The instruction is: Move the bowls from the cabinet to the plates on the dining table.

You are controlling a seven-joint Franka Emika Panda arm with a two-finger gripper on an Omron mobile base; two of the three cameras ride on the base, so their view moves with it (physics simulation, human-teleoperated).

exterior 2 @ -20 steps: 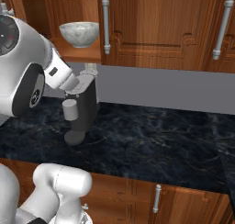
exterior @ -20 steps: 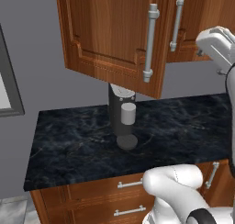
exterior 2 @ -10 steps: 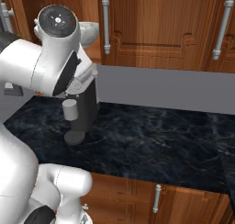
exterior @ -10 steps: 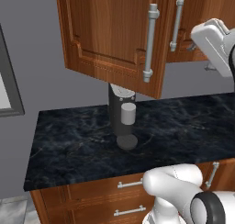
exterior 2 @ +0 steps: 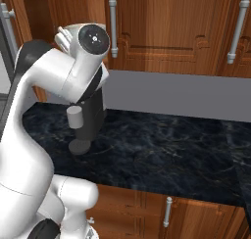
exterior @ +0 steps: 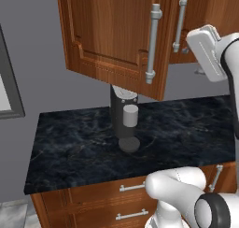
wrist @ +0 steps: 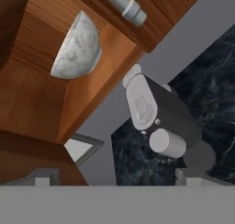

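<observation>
The marbled white-grey bowl sits on the wooden shelf inside the open reddish-brown cabinet; in the hand view, which is rolled hard over, it appears tipped on its side at the upper left, well apart from the gripper. The gripper's two finger tips rise far apart at the bottom of that view, so its jaws stand wide with nothing between them. Below the cabinet, a dark coffee machine stands on the black marbled worktop against the grey wall, with a pale grey cylinder fixed to its front and a round dark base beneath. In the left base view the cabinet door hangs open toward the camera with a long silver bar handle, and the white hand of the arm is raised at the right edge, level with the cabinet. In the right base view the arm's white elbow is lifted in front of the open cabinet, hiding the shelf behind it. Drawers with short silver handles run under the worktop.
</observation>
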